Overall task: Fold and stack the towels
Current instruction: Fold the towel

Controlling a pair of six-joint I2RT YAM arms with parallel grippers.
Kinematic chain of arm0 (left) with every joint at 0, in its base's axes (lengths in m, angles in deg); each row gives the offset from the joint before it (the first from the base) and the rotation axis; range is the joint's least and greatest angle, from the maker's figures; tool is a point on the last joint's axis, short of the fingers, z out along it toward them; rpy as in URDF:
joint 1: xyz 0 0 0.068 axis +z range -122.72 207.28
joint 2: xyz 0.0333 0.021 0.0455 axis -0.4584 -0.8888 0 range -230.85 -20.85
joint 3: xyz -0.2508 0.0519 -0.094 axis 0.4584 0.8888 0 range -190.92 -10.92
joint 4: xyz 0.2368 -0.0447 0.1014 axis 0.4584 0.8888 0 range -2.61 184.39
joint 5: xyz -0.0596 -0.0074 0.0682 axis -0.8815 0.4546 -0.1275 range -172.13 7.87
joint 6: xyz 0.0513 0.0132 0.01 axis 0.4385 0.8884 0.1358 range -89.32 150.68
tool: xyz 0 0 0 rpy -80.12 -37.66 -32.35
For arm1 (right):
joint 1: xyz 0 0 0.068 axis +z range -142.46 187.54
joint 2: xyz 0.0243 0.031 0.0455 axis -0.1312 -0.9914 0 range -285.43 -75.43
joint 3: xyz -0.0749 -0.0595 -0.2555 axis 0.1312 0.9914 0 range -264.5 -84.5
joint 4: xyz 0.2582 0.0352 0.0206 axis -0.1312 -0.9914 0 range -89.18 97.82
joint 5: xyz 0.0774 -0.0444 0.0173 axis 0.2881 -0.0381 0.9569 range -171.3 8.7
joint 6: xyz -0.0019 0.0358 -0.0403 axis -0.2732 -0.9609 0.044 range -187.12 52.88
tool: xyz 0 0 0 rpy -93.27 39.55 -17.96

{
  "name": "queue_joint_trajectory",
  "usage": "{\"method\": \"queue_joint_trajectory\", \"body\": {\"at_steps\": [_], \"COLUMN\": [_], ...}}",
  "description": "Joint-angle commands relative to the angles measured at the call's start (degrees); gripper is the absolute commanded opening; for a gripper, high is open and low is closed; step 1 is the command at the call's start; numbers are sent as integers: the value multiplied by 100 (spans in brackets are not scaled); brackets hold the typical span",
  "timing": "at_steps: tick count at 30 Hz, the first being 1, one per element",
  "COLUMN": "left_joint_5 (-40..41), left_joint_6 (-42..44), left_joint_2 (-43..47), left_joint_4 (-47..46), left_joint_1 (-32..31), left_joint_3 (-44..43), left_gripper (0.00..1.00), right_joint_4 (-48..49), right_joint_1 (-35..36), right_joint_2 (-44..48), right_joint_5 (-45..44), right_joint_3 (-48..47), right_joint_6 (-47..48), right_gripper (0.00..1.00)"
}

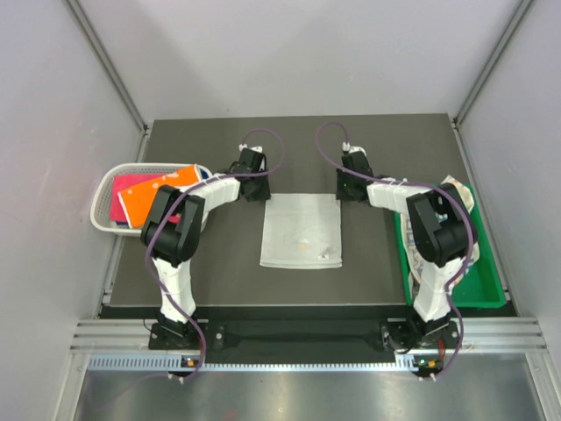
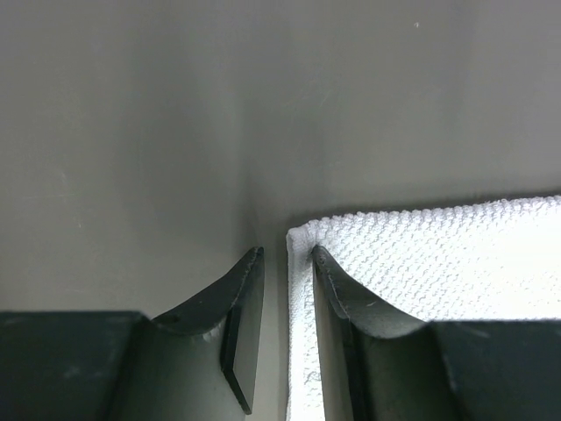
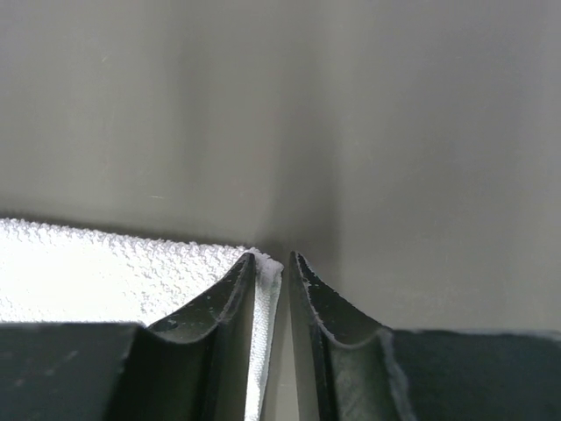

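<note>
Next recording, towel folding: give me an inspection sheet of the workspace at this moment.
Surface: dark table, matte.
Job's things: white towel spread flat mid-table; pink towel and orange towel in the basket at left; pale cloth in the green tray at right.
Clutter: nothing seen.
Grippers: left gripper straddles the white towel's far-left corner, right gripper its far-right corner; jaws narrow, grip uncertain.
Cables: purple cables loop above each wrist, off the towel.
Surroundings: grey walls on three sides.
</note>
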Motion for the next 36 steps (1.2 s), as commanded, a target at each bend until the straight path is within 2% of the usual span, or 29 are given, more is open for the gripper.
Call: {"method": "queue_joint_trajectory", "body": {"at_steps": [1,6,11,13,14,15,23,27,36], "left_joint_5": [-49,-242,-190,-154,-146,-137,-277,-260,-242], "left_joint_6": [-128,-190,-252,-269,-278,-278,-278,-269,-243], "left_joint_2": [93,-56,-144,-206,-215,-232,-224,-188,14], "left_joint_4": [-366,-445,-489,-472,-471,-480,-1181,-1578,-2255], "left_joint_1": [-22,-22,-22,-13,-13,-5,83,127,189], "left_joint_3": [94,102,138,103,76,76,234,305,-12], "left_gripper": [34,34,32,27,19,17,11,0,0], "right_joint_4": [-163,-216,-277,-269,-277,-260,100,442,1049], "right_joint_1": [68,68,68,60,51,51,-151,-239,-362], "right_joint_2": [-189,-259,-329,-356,-356,-356,-312,-180,400], "right_joint_5": [64,64,64,55,72,73,415,521,574], "right_joint_3": [-238,-344,-528,-581,-616,-633,-669,-528,-432], "right_joint_6": [70,96,149,166,192,201,263,219,175], "right_gripper": [20,11,8,6,6,5,4,2,1]}}
